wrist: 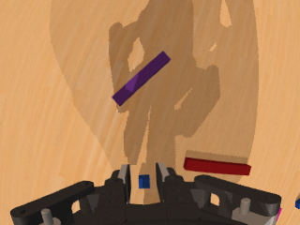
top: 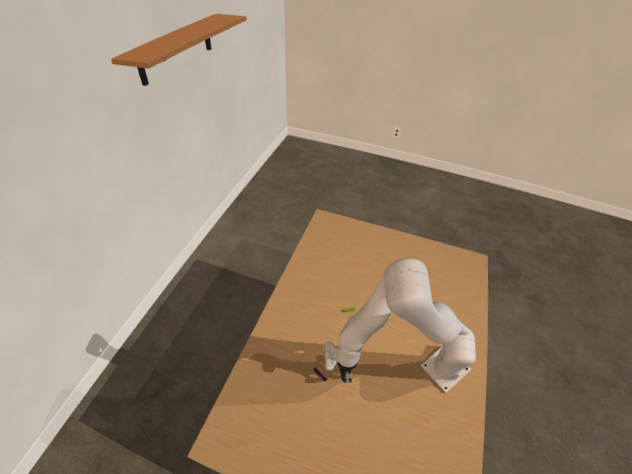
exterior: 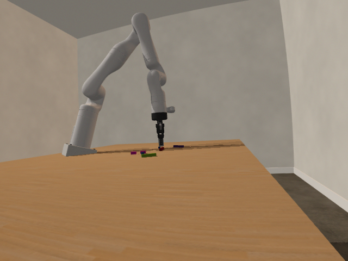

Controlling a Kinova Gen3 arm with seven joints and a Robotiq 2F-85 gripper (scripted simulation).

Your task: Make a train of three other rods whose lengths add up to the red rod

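No train stands yet; all three rods need lining up. The fingers (top: 347,378) (exterior: 161,141) are released, slightly parted around a blue rod (exterior: 159,147) (wrist: 143,181), near the red rod (exterior: 161,149) (wrist: 217,167).

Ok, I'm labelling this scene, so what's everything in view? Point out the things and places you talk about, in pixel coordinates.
Red rod (exterior: 161,149) (wrist: 217,167): one, red, beside the claw
Purple rod (top: 320,373) (exterior: 178,146) (wrist: 141,79): one, purple, table
Green rod (top: 349,309) (exterior: 148,155): one, lime, table
Small rods: two blue, one between the claw's fingers, one by a magenta; two magenta, table
Table (top: 408,434) (exterior: 168,210) (wrist: 28,94): one, wooden
Shelf (top: 178,40): one, brown, wall
Outlet (top: 396,132): one, white, wall
Walls: three, pale
Floor (top: 561,331) (exterior: 289,193): dark
Ceiling (exterior: 84,13): grey
Arm (top: 408,285) (exterior: 112,58): one, white
Claw (top: 347,379) (exterior: 160,145) (wrist: 142,173): one, black
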